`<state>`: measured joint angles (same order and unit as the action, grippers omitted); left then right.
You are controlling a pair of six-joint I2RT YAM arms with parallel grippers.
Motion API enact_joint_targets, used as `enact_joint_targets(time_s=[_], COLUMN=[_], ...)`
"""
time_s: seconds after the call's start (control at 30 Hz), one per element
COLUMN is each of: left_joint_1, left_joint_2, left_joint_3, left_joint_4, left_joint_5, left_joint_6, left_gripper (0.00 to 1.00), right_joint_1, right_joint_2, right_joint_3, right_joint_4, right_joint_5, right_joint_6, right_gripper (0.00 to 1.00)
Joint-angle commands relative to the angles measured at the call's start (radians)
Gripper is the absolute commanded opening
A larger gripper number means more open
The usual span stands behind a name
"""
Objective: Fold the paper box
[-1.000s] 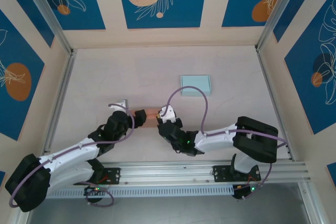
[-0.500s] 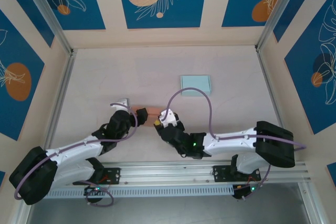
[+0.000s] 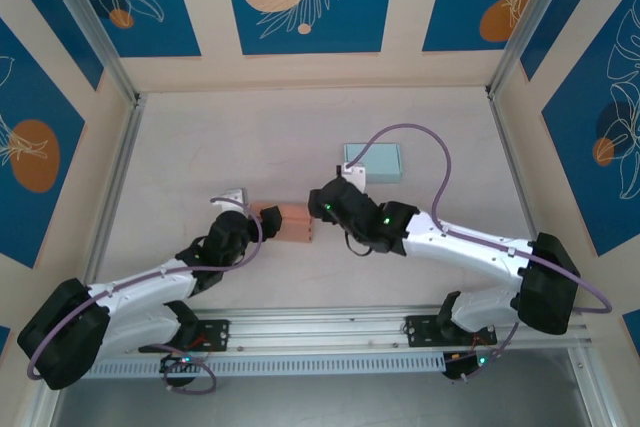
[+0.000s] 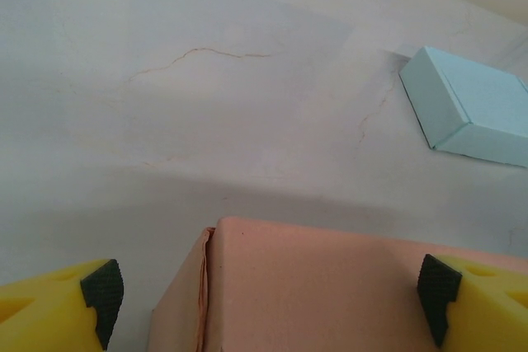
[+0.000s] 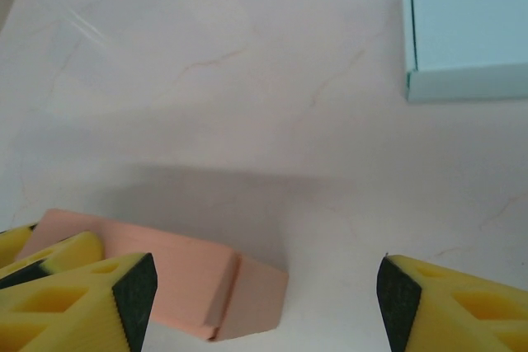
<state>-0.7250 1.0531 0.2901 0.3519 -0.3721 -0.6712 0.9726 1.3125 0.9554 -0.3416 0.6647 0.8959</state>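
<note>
- The pink paper box (image 3: 293, 224) lies flat on the table (image 3: 200, 147), a little left of the middle and nearer the near edge than the far one.
- It looks folded into a closed block. In the right wrist view a seam and a tucked flap show at the end closest to that camera.
- The left gripper (image 3: 268, 218) sits at the box's left end, released, its jaws spread wide.
- In the left wrist view the box reaches in between the yellow fingers (image 4: 41, 307). The left black pad (image 4: 101, 288) stands clear of the box's side. The right pad overlaps the box's top face, and I cannot tell whether it touches.
- The right gripper (image 3: 318, 207) hangs just beside the box's right end, toward the far side of it, also released with its jaws wide apart.
- In the right wrist view the box's end and bare table lie between that gripper's fingertips (image 5: 462, 307). The box's end lies low at the left, partly under the left finger.
- The box rests on the table with no pad pressed visibly against it.
- A light blue box (image 3: 372, 162), closed and flat, lies farther back and to the right of the pink one, well apart from it and near the middle of the table.
- The right arm's wrist reaches over the table just in front of the blue box's near left corner.
</note>
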Motion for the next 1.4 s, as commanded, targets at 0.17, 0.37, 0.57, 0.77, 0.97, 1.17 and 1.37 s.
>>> enact_joint_targets(time_s=[0.17,0.37,0.57,0.77,0.97,1.17,1.37], left_joint_1=[-0.020,-0.021,-0.024,-0.026,-0.028,-0.024,0.072], left_joint_2=[-0.007,0.012,0.026,0.033,0.032,-0.041,-0.180], left_joint_3=[-0.038,-0.041,-0.042,-0.042,-0.043,-0.023,0.056], left_joint_4=[-0.080,-0.067,-0.062,-0.062,-0.061,-0.126,-0.298], left_joint_5=[-0.012,-0.010,-0.012,-0.017,-0.016,0.005,0.138], left_joint_6=[0.030,0.022,0.018,0.012,-0.001,0.014,0.036], left_gripper=[0.93,0.93,0.93,0.93,0.92,0.89,0.91], right_joint_1=[-0.107,-0.110,-0.108,-0.105,-0.101,-0.098,-0.097], right_joint_2=[0.088,0.169,0.203,0.190,0.177,0.197,0.199], right_joint_3=[0.029,0.018,-0.019,-0.068,-0.134,-0.177,-0.182], right_joint_4=[0.021,0.073,0.128,0.157,0.200,0.220,0.199], right_joint_5=[-0.371,-0.437,-0.483,-0.498,-0.494,-0.475,-0.442], right_joint_6=[0.009,0.034,0.061,0.095,0.135,0.160,0.158], right_gripper=[0.73,0.67,0.60,0.50,0.43,0.36,0.36])
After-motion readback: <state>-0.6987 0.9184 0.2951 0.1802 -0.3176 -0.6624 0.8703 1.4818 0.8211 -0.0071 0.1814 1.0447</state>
